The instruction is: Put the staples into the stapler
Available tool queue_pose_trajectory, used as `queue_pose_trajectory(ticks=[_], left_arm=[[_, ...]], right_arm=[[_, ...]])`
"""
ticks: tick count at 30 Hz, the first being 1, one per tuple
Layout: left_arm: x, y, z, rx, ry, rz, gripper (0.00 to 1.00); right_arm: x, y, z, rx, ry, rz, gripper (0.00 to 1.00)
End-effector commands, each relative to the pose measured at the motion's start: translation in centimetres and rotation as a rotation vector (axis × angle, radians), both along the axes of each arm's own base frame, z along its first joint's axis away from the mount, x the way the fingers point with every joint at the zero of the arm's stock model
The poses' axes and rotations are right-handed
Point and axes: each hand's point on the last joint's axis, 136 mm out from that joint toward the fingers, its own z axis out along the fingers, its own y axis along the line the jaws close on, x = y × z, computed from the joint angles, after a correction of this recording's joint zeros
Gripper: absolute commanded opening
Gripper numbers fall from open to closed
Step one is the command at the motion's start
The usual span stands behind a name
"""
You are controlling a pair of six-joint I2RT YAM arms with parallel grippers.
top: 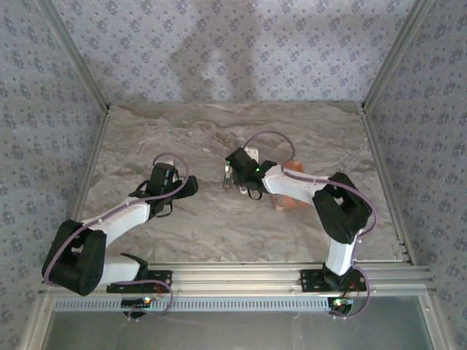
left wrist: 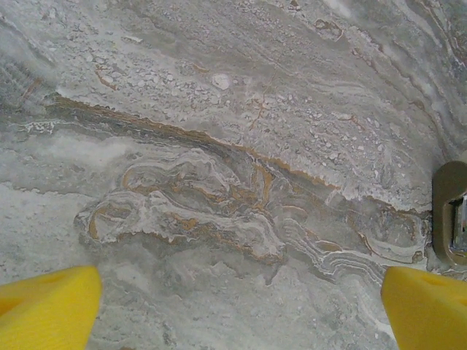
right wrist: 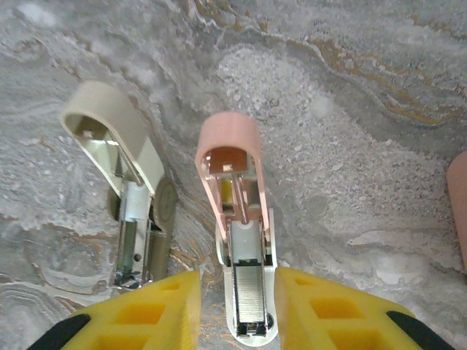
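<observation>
The stapler (right wrist: 246, 237) lies hinged open on the marble table in the right wrist view. Its pale pink top (right wrist: 229, 149) is swung away from me and its white base points toward me. A silvery strip of staples (right wrist: 249, 295) sits in the base channel. My right gripper (right wrist: 237, 310) is open and straddles the near end of the base. The right yellow finger (right wrist: 328, 310) is close against it and the left one stands a little off. My left gripper (left wrist: 241, 310) hovers open over bare marble, with nothing between its fingers.
A whitish-beige second stapler (right wrist: 128, 182) lies open just left of the pink one, and its edge (left wrist: 451, 211) shows at the right of the left wrist view. The salmon tray (top: 293, 195) sits under my right arm, its rim (right wrist: 460, 208) at the right.
</observation>
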Motion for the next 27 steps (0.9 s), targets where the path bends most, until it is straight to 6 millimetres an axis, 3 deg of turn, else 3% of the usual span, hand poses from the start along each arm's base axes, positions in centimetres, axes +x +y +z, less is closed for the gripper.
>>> queue_pose_trajectory(ticks=[1,2,12,20,27], left_arm=[[0.8,-0.4,1.0,-0.013,-0.028,-0.007,0.98],[0.7,-0.4,1.1,-0.013,-0.029,-0.009,0.98],[1.1,-0.2,2.1,0.002,-0.08,-0.022,0.98],[2.1,-0.8,2.5,0.018,-0.093,-0.057,0.98],[3.5,-1.3,2.4,0.015,-0.023,-0.075,0.98]], right_arm=[[0.7,-0.4,2.0,0.078,-0.027,-0.028,0.32],[0.2,-0.9,1.0,0.079,-0.002,-0.029,0.32],[0.7,-1.8,0.8,0.29,0.036,-0.086,0.33],[0.6,-1.8,-0.7,0.332,0.092,-0.129,0.33],[-0.6,-2.9,-2.2,0.346,0.167,-0.254,0.33]])
